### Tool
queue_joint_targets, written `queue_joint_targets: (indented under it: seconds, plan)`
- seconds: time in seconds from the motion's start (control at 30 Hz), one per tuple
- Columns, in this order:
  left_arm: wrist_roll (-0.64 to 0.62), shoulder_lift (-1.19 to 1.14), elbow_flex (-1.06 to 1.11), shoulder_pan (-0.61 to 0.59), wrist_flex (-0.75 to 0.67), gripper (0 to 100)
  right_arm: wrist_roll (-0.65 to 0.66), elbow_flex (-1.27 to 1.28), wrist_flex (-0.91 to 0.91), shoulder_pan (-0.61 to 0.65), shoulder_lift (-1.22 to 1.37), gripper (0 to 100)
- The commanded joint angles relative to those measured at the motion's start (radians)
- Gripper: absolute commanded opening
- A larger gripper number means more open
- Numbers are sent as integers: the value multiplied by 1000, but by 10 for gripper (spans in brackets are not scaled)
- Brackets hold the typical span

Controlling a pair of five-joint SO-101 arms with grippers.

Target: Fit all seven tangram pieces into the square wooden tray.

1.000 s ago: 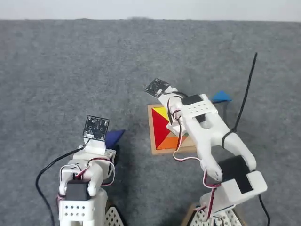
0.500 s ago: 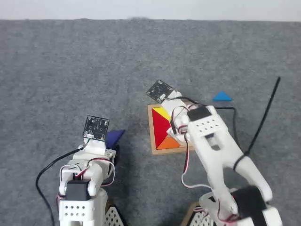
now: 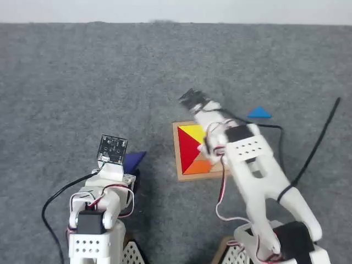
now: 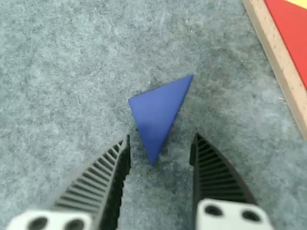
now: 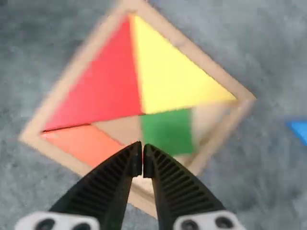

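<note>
Spread jaws on left gripper (image 4: 160,139), flanking tip of dark blue triangle (image 4: 158,112); pressed-together jaws on right gripper (image 5: 142,146) over square wooden tray (image 3: 176,154); light blue triangle (image 3: 259,113) at tray's two o'clock.

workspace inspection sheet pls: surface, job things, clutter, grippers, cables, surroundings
surface: grey felt mat across the table.
job's things: square wooden tray holds red triangle, yellow triangle, green square and orange piece; bare wood patches show. dark blue triangle and light blue triangle lie on the mat outside it.
clutter: nothing seen.
grippers: left gripper open, fingers either side of the dark blue triangle's tip; right gripper shut above the tray, holding nothing.
cables: black cables beside each arm.
surroundings: pale wall beyond the mat.
</note>
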State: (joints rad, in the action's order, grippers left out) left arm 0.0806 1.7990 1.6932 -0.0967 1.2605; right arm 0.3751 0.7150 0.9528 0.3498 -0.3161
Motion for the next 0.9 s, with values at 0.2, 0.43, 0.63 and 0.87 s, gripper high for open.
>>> queue_joint_targets:
  seconds: [0.2,0.43,0.63,0.87]
  plan:
    - [-11,18,-10,5,2,200,-107,-365,107,-225,128,106]
    - [-11,18,-10,5,2,200,-106,-686,194,-266,437,109]
    - [-11,18,-10,5,2,200,87,-984,309,-315,651,110]
    - [-11,18,-10,5,2,200,384,-1169,486,-314,768,157]
